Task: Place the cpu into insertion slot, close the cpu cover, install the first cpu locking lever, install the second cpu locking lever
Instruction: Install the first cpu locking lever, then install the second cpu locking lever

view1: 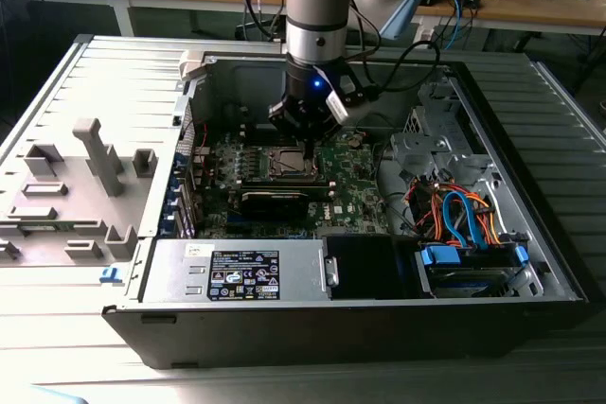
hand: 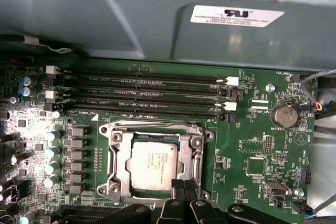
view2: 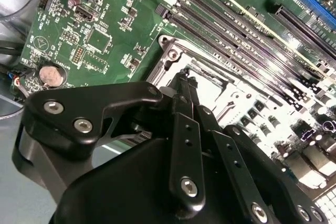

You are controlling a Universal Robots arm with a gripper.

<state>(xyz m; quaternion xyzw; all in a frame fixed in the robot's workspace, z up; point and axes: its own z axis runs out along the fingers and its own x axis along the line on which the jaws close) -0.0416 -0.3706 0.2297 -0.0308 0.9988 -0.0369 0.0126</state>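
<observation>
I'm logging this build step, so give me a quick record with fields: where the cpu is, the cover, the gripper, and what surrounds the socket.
cpu: seated in the insertion slot, silver top showing
cpu cover: down, framing the cpu
gripper: fingers close together at the edge of the cover
memory slots: long, black, beside the socket
coin battery: on the green board
</observation>
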